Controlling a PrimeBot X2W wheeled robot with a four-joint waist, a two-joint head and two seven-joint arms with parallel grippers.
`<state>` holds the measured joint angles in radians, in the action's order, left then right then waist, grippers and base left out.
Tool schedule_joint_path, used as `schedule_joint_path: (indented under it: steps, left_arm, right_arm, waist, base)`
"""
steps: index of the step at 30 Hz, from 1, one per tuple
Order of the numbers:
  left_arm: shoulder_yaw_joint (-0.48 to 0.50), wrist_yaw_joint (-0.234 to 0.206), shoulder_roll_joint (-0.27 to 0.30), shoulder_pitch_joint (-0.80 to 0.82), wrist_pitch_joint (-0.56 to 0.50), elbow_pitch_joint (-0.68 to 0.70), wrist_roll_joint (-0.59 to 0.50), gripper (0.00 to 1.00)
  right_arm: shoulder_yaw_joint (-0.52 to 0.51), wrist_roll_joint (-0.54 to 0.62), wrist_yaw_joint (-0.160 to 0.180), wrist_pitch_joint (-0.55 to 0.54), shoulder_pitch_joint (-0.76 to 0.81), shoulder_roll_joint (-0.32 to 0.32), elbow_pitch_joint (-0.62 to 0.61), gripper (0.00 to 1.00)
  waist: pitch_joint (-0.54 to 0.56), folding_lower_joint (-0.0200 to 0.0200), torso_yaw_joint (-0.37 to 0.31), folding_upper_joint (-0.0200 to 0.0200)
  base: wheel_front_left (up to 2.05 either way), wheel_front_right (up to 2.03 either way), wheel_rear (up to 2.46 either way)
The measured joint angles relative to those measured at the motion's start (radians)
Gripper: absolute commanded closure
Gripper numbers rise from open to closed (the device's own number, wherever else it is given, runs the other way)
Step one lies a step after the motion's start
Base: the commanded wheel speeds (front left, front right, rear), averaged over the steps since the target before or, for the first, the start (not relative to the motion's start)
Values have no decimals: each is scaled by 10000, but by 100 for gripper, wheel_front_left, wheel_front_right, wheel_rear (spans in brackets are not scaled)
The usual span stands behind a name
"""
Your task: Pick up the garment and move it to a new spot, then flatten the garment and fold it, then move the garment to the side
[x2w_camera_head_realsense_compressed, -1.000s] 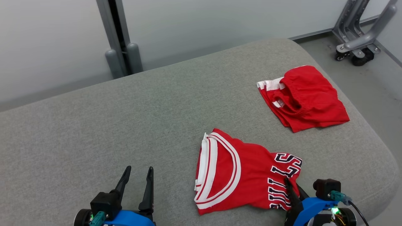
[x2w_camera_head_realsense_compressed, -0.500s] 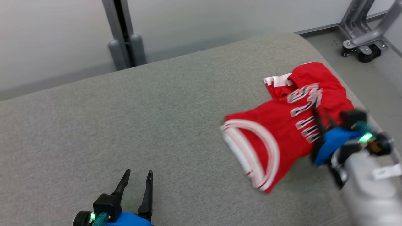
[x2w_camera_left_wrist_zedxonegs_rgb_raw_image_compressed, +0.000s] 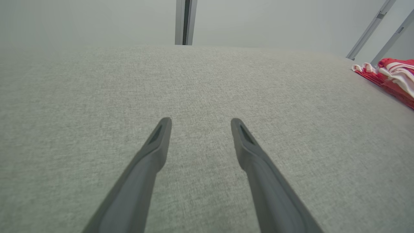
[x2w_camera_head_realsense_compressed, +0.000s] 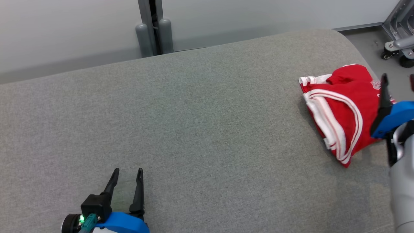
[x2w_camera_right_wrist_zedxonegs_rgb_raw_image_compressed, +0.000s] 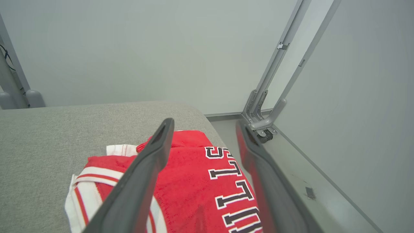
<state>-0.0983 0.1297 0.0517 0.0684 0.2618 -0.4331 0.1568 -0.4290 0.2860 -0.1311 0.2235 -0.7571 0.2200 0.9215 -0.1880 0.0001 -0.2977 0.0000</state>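
Note:
The garment, a folded red jersey (x2w_camera_head_realsense_compressed: 343, 113) with white trim and black-and-white letters (x2w_camera_right_wrist_zedxonegs_rgb_raw_image_compressed: 207, 191), lies near the right edge of the grey padded table (x2w_camera_head_realsense_compressed: 194, 129). It rests partly on another red garment (x2w_camera_head_realsense_compressed: 351, 72). My right gripper (x2w_camera_head_realsense_compressed: 398, 77) hovers just above the jersey's lettered end, open and holding nothing; in the right wrist view the right gripper (x2w_camera_right_wrist_zedxonegs_rgb_raw_image_compressed: 203, 125) has its fingers spread over the letters. My left gripper (x2w_camera_head_realsense_compressed: 127, 176) stands open over bare table at the front left, far from the cloth. The left wrist view has the left gripper (x2w_camera_left_wrist_zedxonegs_rgb_raw_image_compressed: 200, 122) empty and the jersey (x2w_camera_left_wrist_zedxonegs_rgb_raw_image_compressed: 396, 76) far off to the right.
The table's rounded right edge (x2w_camera_right_wrist_zedxonegs_rgb_raw_image_compressed: 207, 119) drops to the grey floor close beside the garments. A wheeled metal stand (x2w_camera_head_realsense_compressed: 399, 48) stands on the floor at the back right. Two grey posts (x2w_camera_head_realsense_compressed: 153, 32) rise behind the table against the wall.
My right gripper carried the jersey from the front middle to the right edge, set it on the other red garment and opened. The head camera turned. The left gripper moved a little.

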Motion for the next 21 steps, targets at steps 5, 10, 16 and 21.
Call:
schedule_joint_path:
  steps: [5,10,16,21]
  left_arm:
    - [366,0,-4,-20,0,79,-56,0]
    - [851,2,6,-51,0,138,-109,0]
    - [1540,2,8,-98,0,69,-50,0]
    - [1799,2,6,-111,0,125,-8,0]
  right_arm:
    - [-113,71,2,347,346,-1081,-313,0]
    - [1158,-616,4,380,1265,-1572,-1340,0]
    - [3459,-3183,4,382,2811,-1689,-2859,0]
    - [4893,-4153,4,387,4013,-1697,-3731,0]
  waist:
    - [102,0,19,0]
    - [164,0,115,0]
    - [280,-1,413,0]
    - [387,-1,780,0]
  base:
    - [0,0,0]
    - [0,0,0]
    - [0,0,0]
    - [0,0,0]
